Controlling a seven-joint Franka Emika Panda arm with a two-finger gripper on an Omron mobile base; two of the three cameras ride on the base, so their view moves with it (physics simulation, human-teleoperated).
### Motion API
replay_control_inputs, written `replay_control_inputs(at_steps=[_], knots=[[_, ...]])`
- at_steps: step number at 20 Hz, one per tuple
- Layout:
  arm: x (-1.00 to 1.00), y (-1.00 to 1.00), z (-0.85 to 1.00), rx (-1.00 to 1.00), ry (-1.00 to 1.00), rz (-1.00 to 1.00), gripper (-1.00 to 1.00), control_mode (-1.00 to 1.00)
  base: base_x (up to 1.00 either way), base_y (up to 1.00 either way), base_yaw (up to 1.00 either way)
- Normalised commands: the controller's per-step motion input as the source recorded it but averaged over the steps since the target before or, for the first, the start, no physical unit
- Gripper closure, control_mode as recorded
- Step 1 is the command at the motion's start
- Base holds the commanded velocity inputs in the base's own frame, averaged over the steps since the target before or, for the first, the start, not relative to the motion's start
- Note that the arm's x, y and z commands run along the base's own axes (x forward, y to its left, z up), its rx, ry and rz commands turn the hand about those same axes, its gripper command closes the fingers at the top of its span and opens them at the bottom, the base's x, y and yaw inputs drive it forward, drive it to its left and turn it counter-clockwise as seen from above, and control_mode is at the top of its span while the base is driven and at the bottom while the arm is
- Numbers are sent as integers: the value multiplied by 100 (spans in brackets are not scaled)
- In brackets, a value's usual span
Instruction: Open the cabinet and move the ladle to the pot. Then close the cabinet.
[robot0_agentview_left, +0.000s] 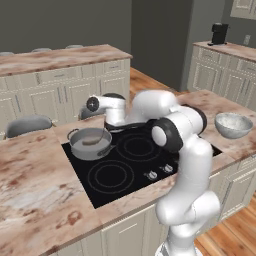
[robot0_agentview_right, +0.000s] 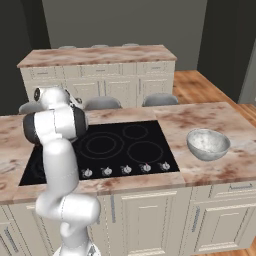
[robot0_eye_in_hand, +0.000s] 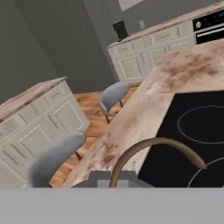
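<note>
Slender brown ladle (robot0_agentview_left: 93, 141) – bowl apparently inside round steel pot (robot0_agentview_left: 90, 143).

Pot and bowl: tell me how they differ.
The pot is smooth grey metal with straight sides and side handles; the bowl is speckled pale grey, rounded, with no handles. The pot stands on the black cooktop; the bowl stands on the marbled counter to the cooktop's right. The pot holds the brown ladle; the bowl looks empty. Both are upright, open-topped and greyish.
</note>
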Motion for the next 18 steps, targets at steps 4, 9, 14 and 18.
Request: replay_control_inputs(at_steps=[4, 9, 14, 18], knots=[[16, 52, -80, 0, 6, -7, 100, -100, 0, 0, 0], [3, 28, -76, 0, 2, -6, 100, -100, 0, 0, 0], [0, 12, -68, 0, 0, -8, 100, -100, 0, 0, 0], [0, 7, -79, 0, 0, -9, -100, -100, 0, 0, 0]])
